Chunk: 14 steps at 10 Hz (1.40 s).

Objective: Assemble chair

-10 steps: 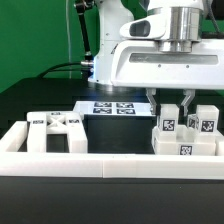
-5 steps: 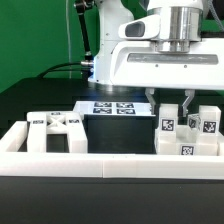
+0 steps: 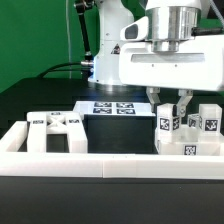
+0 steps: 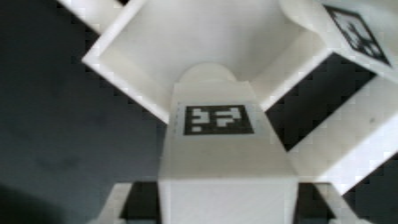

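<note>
My gripper (image 3: 167, 112) hangs over the chair parts at the exterior view's right. Its fingers (image 3: 153, 102) stand on either side of an upright white chair piece (image 3: 167, 126) with a square tag. In the wrist view this tagged piece (image 4: 217, 120) runs between the dark pads (image 4: 146, 205) and fills the gap, so my gripper (image 4: 226, 208) is shut on it. Under it lies a white angled chair frame (image 4: 134, 45). More tagged chair blocks (image 3: 200, 124) stand close beside it. Another chair part (image 3: 55, 128) with tags lies at the left.
The marker board (image 3: 112, 107) lies on the black table behind the parts. The long low white border rail (image 3: 100, 160) runs along the front. The arm's base and cables stand at the back, before a green wall.
My gripper and the tagged piece have shifted only slightly; the wrist body sits at about the same height and place. The grip has closed on the piece.
</note>
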Tool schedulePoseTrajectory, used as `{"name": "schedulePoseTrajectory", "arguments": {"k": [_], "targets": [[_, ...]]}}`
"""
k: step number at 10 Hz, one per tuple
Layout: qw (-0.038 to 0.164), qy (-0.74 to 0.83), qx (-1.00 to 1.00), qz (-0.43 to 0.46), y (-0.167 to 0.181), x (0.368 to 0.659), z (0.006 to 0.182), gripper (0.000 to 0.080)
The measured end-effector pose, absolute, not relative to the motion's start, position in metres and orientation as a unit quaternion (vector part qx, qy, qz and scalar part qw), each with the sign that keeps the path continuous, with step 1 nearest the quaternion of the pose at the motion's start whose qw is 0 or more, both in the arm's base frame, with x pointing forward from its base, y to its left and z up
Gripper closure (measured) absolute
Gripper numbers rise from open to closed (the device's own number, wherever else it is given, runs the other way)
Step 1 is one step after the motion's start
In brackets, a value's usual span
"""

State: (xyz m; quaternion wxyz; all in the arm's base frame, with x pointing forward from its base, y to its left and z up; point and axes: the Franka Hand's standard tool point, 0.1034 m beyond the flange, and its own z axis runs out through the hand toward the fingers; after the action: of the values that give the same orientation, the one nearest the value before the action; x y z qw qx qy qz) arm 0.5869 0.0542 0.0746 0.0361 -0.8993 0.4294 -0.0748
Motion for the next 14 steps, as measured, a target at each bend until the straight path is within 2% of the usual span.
{"name": "schedulePoseTrajectory", "arguments": {"k": [2, 4, 8, 9, 10, 11, 12, 14], "targets": [[0.04, 0.515, -0.853, -0.068, 0.0539, 0.5864, 0.0747, 0.0509], [0.036, 0.586, -0.808, -0.052, 0.0553, 0.5864, 0.0748, 0.0509], [0.032, 0.647, -0.761, -0.03, 0.0573, 0.5849, 0.0738, 0.0509], [0.031, 0.639, -0.768, -0.031, 0.0573, 0.5849, 0.0737, 0.0414], [0.031, 0.631, -0.774, -0.031, 0.0574, 0.5849, 0.0737, 0.0266], [0.031, 0.62, -0.784, -0.031, 0.058, 0.5848, 0.0737, 0.0266], [0.029, 0.575, -0.817, -0.033, 0.0593, 0.5847, 0.0736, 0.0176], [0.03, 0.483, -0.874, -0.044, 0.057, 0.5875, 0.0746, 0.0155]]}}
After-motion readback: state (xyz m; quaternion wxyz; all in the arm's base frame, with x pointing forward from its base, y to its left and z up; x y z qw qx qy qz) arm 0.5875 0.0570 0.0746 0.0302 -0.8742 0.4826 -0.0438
